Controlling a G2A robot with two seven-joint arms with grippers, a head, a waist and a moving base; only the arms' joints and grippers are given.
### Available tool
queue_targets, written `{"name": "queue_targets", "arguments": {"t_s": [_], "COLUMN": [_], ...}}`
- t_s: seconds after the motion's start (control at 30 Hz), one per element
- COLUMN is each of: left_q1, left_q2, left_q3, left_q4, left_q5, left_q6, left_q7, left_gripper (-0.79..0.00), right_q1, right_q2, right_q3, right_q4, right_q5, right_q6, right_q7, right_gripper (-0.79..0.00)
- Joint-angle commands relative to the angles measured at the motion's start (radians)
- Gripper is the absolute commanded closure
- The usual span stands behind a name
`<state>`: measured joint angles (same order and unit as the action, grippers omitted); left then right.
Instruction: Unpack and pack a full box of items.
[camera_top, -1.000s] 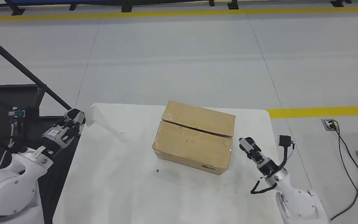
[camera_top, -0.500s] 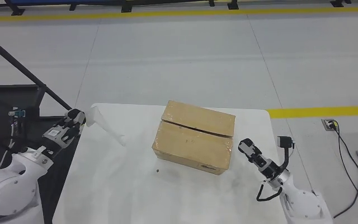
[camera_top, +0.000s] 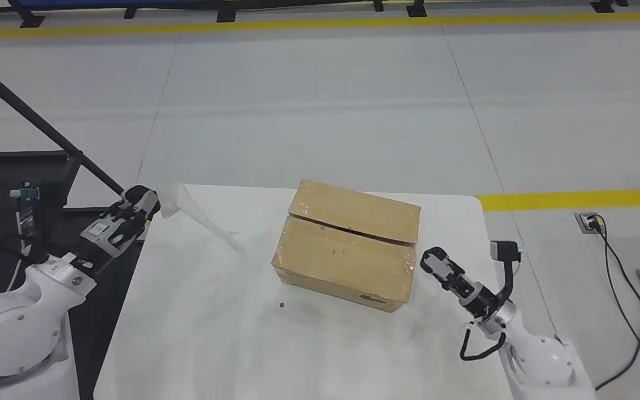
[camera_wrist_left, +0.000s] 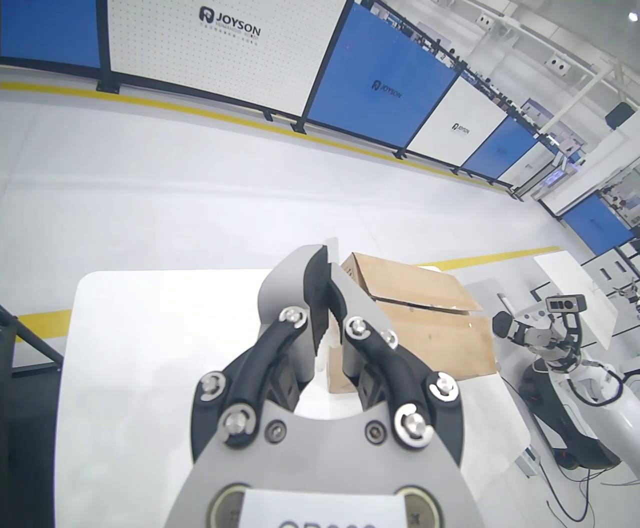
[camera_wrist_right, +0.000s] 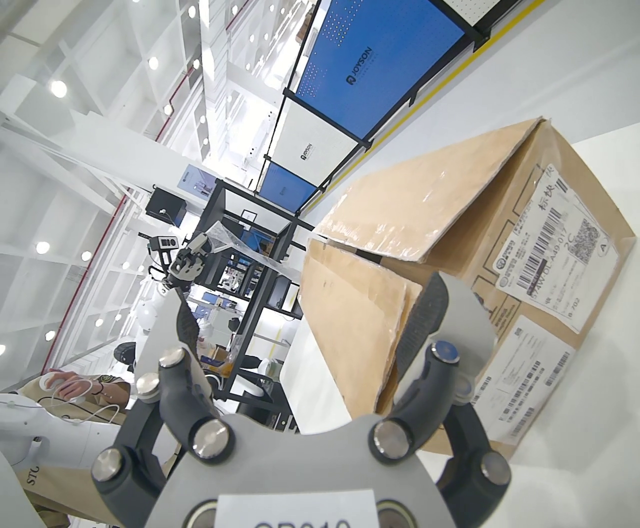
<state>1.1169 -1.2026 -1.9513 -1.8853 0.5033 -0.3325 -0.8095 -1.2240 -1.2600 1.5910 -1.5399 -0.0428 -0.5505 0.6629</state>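
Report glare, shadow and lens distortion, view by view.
Top view: even light, the box throws only a faint shadow on the table. Left wrist view: the lens bends the yellow floor line into a curve. Right wrist view: ceiling lamps blaze white, and tape on the box top glints.

The box (camera_top: 345, 245) sat mid-way on the table (camera_top: 200, 330). The left gripper (camera_top: 143, 203) was at its nine o'clock, with the film strip (camera_top: 205, 222) between them, and the right gripper (camera_top: 432, 262) at three.
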Motion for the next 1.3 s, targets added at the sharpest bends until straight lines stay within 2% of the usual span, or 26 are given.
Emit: {"name": "queue_targets", "arguments": {"t_s": [0.0,0.17,0.33,0.6,0.67,0.9,1.13,1.27], "left_q1": [0.0,0.0,0.0,0.0,0.0,0.0,0.0,0.0], "left_q2": [0.0,0.0,0.0,0.0,0.0,0.0,0.0,0.0], "left_q3": [0.0,0.0,0.0,0.0,0.0,0.0,0.0,0.0], "left_q4": [0.0,0.0,0.0,0.0,0.0,0.0,0.0,0.0], "left_q5": [0.0,0.0,0.0,0.0,0.0,0.0,0.0,0.0], "left_q6": [0.0,0.0,0.0,0.0,0.0,0.0,0.0,0.0], "left_q7": [0.0,0.0,0.0,0.0,0.0,0.0,0.0,0.0], "left_gripper": [0.0,0.0,0.0,0.0,0.0,0.0,0.0,0.0], "right_q1": [0.019,0.067,0.093,0.068,0.044,-0.062,-0.083,-0.062], "right_q2": [0.001,0.003,0.009,0.033,0.047,0.104,0.132,0.126], "right_q3": [-0.009,-0.038,-0.061,-0.072,-0.076,-0.104,-0.143,-0.175], "right_q4": [0.018,0.061,0.091,0.051,-0.012,-0.17,-0.137,-0.109], "right_q5": [-0.012,-0.033,0.037,0.312,0.335,0.198,0.024,-0.1], "right_q6": [0.009,0.031,-0.013,-0.174,-0.166,-0.169,-0.186,-0.079], "right_q7": [-0.004,-0.01,0.073,0.388,0.44,0.438,0.4,0.282], "right_gripper": [-0.785,-0.785,-0.785,-0.785,-0.785,-0.785,-0.785,-0.785]}}
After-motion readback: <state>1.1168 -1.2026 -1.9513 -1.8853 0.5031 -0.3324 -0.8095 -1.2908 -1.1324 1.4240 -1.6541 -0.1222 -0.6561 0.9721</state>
